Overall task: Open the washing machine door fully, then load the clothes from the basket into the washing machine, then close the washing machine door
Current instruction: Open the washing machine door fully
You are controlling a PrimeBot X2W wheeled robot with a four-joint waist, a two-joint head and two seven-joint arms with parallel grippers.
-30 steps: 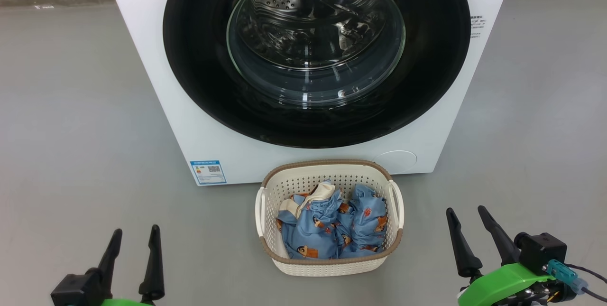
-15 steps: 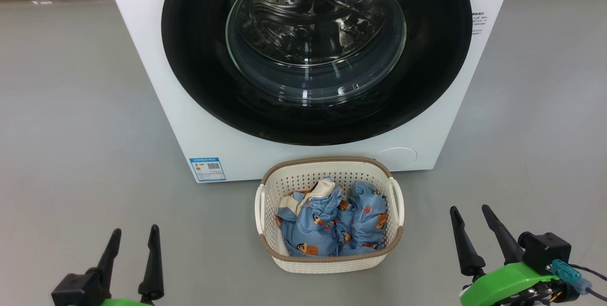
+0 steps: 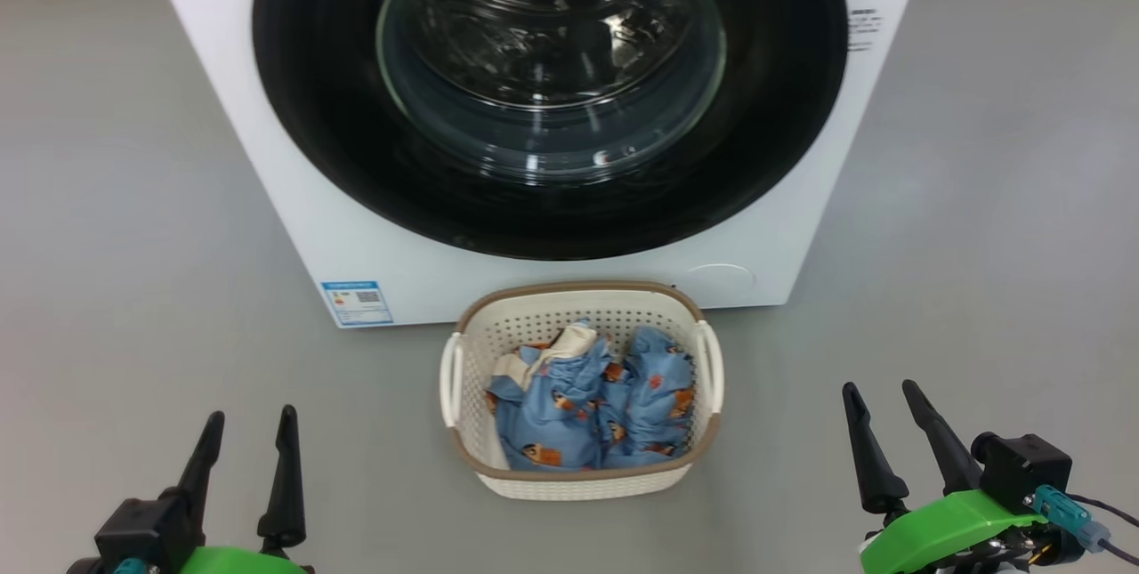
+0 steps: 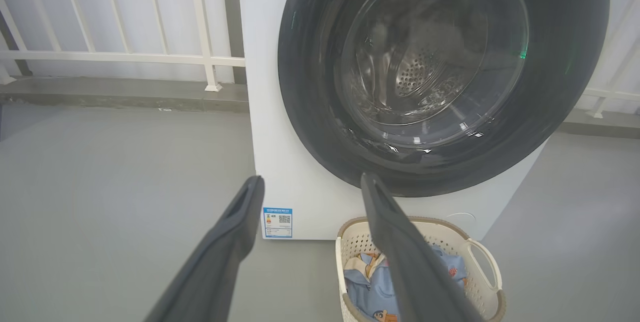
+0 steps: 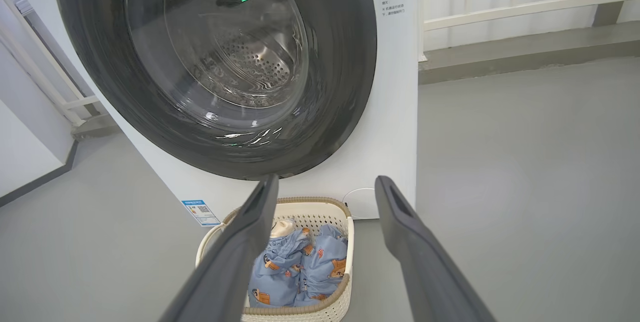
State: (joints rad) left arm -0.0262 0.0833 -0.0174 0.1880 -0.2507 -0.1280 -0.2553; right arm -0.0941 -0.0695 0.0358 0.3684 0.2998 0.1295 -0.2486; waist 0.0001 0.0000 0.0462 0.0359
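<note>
The left gripper and the right gripper hovered well above the grey floor, each with its fingers spread apart and holding nothing. Between and beyond them, the small cream perforated basket held the crumpled light-blue printed clothes. Just behind it stood the big white washing machine, its round black-rimmed glass door closed. Hazard: the glossy rim probably offered poor purchase, so the fingers could slip; an arm reaching in could nudge the basket just below the door.
</note>
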